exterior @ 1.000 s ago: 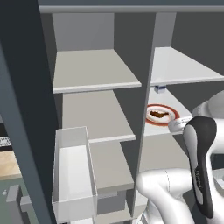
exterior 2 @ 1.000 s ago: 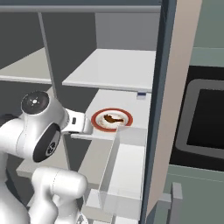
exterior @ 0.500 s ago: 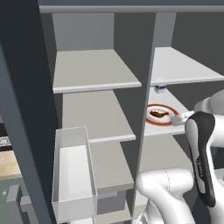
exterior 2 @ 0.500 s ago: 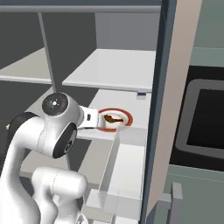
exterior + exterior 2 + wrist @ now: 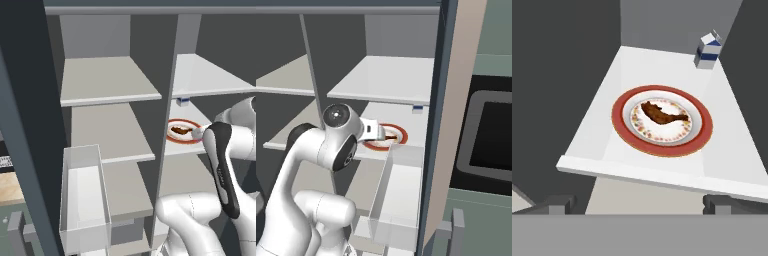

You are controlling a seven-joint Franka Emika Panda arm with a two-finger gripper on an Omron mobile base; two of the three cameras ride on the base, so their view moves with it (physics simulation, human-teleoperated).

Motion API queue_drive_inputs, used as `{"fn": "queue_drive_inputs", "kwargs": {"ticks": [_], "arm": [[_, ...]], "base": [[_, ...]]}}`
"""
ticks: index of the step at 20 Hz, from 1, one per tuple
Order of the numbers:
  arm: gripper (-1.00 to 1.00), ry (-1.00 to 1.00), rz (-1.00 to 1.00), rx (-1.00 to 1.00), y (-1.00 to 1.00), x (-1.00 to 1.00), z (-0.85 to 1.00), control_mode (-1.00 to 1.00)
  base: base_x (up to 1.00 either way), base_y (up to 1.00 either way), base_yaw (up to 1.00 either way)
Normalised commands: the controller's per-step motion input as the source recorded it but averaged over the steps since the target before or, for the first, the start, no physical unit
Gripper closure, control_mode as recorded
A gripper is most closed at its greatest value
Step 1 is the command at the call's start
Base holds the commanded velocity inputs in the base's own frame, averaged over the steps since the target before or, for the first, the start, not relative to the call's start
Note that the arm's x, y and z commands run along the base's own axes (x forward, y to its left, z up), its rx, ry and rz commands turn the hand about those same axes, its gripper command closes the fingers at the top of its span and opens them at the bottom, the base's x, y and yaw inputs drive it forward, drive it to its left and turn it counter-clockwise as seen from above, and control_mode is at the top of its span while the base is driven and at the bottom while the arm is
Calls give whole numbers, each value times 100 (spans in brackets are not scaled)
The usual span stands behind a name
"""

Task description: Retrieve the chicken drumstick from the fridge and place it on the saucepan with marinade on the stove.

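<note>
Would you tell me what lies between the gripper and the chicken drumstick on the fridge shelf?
In the hand view, only bare shelf and the near rim of the red-rimmed plate separate the gripper from the chicken drumstick.

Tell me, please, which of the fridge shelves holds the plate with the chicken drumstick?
The middle shelf of the right-hand column: it alone carries the red-rimmed plate with the drumstick, and a small carton behind.

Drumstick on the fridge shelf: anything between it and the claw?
Nothing visible. The drumstick lies alone on a red-rimmed plate near the shelf's front edge, with open space to the claw. The small milk carton stands behind the plate, out of the way.
</note>
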Motion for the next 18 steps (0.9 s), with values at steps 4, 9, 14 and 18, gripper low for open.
{"fn": "queue_drive_inputs", "kwargs": {"ticks": [4, 9, 14, 18], "arm": [[-100, 8, 0, -4, -10, 49, -10, -100], [-100, -7, 6, -6, -23, 41, -59, -100], [-100, -21, 11, -6, -6, 26, -67, -100], [-100, -4, 2, 0, 0, 31, -13, -100]], "base": [[0, 0, 0], [0, 0, 0], [0, 0, 0], [0, 0, 0]]}}
